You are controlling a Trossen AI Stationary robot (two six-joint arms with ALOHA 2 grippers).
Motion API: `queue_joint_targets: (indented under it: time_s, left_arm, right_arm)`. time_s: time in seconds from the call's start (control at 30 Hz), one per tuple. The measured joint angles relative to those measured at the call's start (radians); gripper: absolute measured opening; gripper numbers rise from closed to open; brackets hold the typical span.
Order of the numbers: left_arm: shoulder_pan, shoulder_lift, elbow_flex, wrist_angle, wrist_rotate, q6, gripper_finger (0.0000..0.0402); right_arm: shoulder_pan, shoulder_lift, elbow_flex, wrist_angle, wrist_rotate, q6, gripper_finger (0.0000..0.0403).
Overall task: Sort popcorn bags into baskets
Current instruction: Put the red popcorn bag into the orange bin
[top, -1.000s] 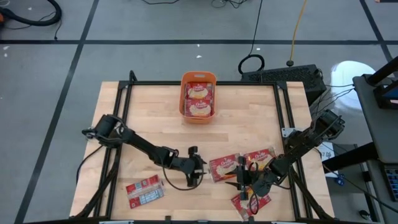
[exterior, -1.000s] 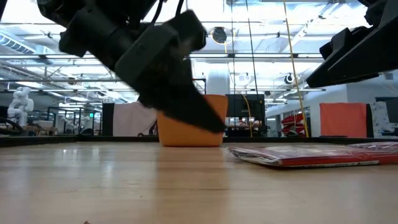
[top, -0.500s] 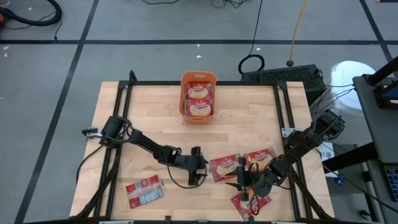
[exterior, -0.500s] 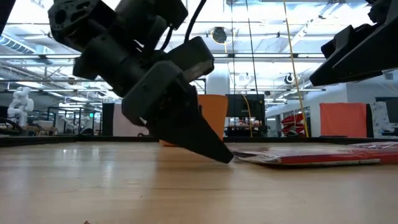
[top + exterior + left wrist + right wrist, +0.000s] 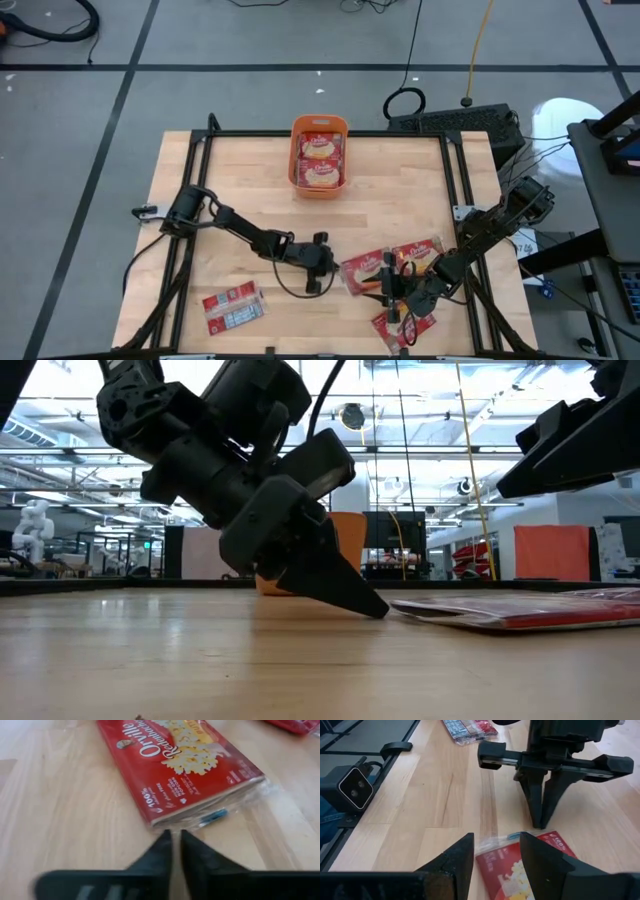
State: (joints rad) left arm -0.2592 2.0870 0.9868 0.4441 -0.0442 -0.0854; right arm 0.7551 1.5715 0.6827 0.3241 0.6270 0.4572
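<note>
- High view puts my left gripper (image 5: pixel 332 266) at the table's middle near part, its tips touching the left edge of a popcorn bag (image 5: pixel 364 270).
- My left fingers (image 5: pixel 165 851) are pressed nearly together, only a thin slit between them, with the clear end flap of that bag right at their tips. I cannot tell whether they pinch the flap.
- My right gripper (image 5: pixel 386 291) sits just right of and nearer than that bag, its jaws spread, over the bag's near edge and holding nothing.
- Two more bags lie close by: one (image 5: pixel 418 253) to the right and one (image 5: pixel 400 326) at the near edge, under my right arm.
- A fourth bag (image 5: pixel 231 306) lies alone at the near left, well apart from both grippers.
- Bare wood runs from my left gripper to the orange basket (image 5: pixel 319 125) at the far edge, middle; two bags already lie in it.
- The table (image 5: pixel 240 190) has a black frame along its sides.
- The bag at my tips is flat and red, face up, with white lettering and a yellow popcorn picture; its clear wrap sticks out past the end.
</note>
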Motion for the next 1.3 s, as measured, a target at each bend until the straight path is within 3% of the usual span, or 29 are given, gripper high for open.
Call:
queue_joint_targets:
  time_s: [0.1, 0.3, 0.6, 0.83, 1.03, 1.3]
  left_arm:
    - [0.006, 0.001, -0.001, 0.018, 0.007, 0.000, 0.0010]
    - [0.013, -0.008, -0.002, 0.007, 0.009, -0.065, 0.0042]
    - [-0.033, -0.073, -0.004, -0.021, -0.142, -0.050, 0.0179]
    - [-0.031, -0.018, -0.005, 0.025, -0.165, -0.040, 0.0267]
    - [-0.012, 0.040, -0.002, 0.121, -0.127, -0.050, 0.0268]
    - [0.039, 0.043, -0.002, 0.165, 0.048, -0.025, 0.0225]
  right_arm:
    - [0.000, 0.000, 0.000, 0.000, 0.000, 0.001, 0.0150]
    - [0.000, 0.000, 0.000, 0.000, 0.000, 0.002, 0.0150]
    - [0.000, 0.000, 0.000, -0.002, 0.000, 0.001, 0.0150]
    - [0.000, 0.000, 0.000, -0.001, 0.000, 0.001, 0.0150]
    - [0.002, 0.000, 0.000, -0.003, 0.000, -0.006, 0.0150]
    - [0.002, 0.000, 0.000, -0.003, 0.000, -0.009, 0.0150]
